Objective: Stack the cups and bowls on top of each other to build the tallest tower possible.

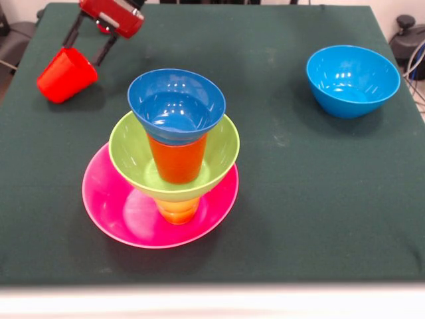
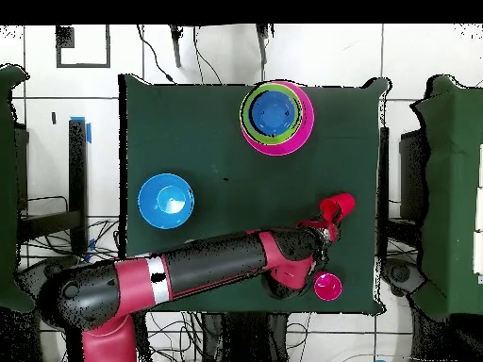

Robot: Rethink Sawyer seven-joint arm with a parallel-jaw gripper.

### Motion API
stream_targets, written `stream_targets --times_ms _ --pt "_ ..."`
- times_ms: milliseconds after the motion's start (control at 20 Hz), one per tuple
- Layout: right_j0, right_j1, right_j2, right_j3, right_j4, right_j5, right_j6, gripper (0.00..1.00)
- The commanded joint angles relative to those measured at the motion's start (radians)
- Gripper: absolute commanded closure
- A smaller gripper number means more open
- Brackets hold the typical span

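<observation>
Front view: end effector (image 1: 81, 50) at top left, fingers clamped on a tilted red cup (image 1: 66, 74) held just over the green worktop (image 1: 299, 193). Tower (image 1: 169, 159) stands centre-left: pink bowl (image 1: 119, 212) at bottom, yellow cup (image 1: 177, 209), green bowl (image 1: 222, 156), orange cup (image 1: 178, 159), dark blue bowl (image 1: 176, 106) on top. Light blue bowl (image 1: 352, 80) sits well apart at right. Overhead view: tower (image 2: 275, 115) near the worktop's top edge, light blue bowl (image 2: 166, 201) at left, red cup (image 2: 338, 206) in the end effector (image 2: 330, 222) at right, small pink item (image 2: 327, 285) near the lower right corner.

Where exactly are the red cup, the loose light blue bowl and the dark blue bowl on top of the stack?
red cup (image 1: 66, 74), front view, on its side wall.
light blue bowl (image 1: 352, 100), front view, on its outer wall.
dark blue bowl (image 1: 176, 113), front view, on its inner bottom.
</observation>
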Motion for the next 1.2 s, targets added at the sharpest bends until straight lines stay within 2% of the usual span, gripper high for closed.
stream_targets --times_ms 50,300,400,550,600,850,1200 --pt "0.03 -0.074 0.188 -0.096 -0.086 0.148 -0.003 0.0" --pt "0.039 -0.103 0.216 -0.084 -0.11 0.187 -0.009 0.0" --pt "0.038 -0.081 0.201 -0.083 -0.078 0.17 -0.027 0.0" --pt "0.033 -0.047 0.175 -0.076 -0.021 0.089 -0.062 0.0" --pt "0.025 -0.057 0.188 -0.079 -0.039 0.088 -0.057 1.0" --pt "0.033 -0.008 0.147 -0.06 0.047 0.023 -0.096 1.0" --pt "0.029 -0.088 0.217 -0.087 -0.102 0.14 -0.036 1.0"
